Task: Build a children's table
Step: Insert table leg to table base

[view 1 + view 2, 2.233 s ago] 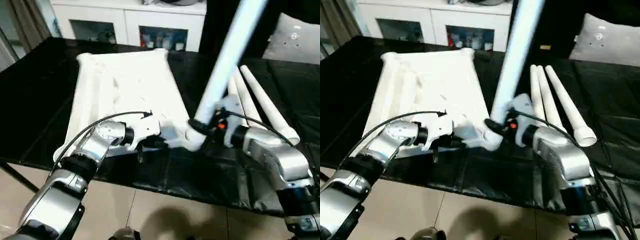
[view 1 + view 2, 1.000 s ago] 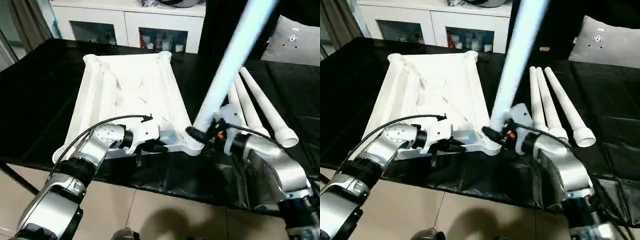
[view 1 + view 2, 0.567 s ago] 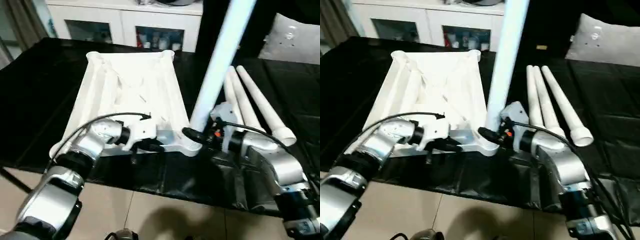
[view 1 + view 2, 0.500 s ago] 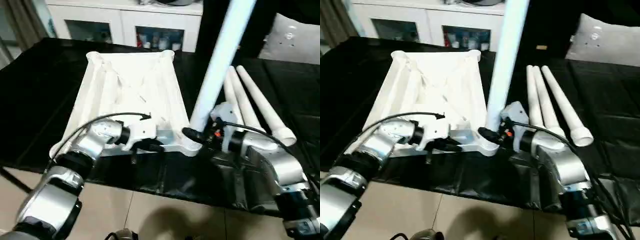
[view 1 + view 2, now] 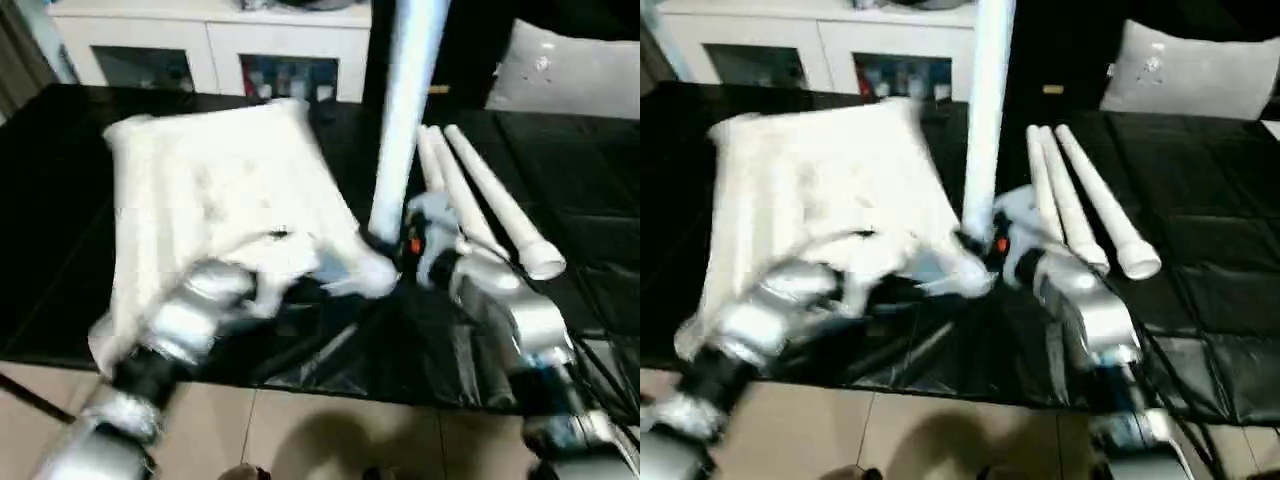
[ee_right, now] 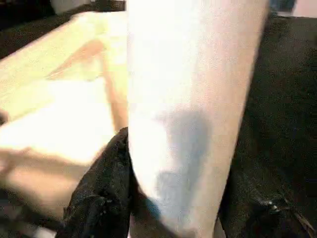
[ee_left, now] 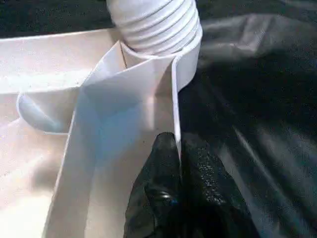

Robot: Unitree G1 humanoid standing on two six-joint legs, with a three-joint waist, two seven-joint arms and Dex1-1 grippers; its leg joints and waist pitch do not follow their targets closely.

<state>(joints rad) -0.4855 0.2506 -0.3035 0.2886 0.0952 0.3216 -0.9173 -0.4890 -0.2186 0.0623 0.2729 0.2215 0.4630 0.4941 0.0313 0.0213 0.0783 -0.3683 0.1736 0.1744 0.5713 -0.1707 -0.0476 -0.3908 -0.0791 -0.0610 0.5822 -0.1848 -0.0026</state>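
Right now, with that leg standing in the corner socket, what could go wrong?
The upright leg has threads showing above the corner socket, so it may not be fully seated and could tip if the right gripper lets go. The left gripper pinches only a thin rim of the table top, which might slip or flex.
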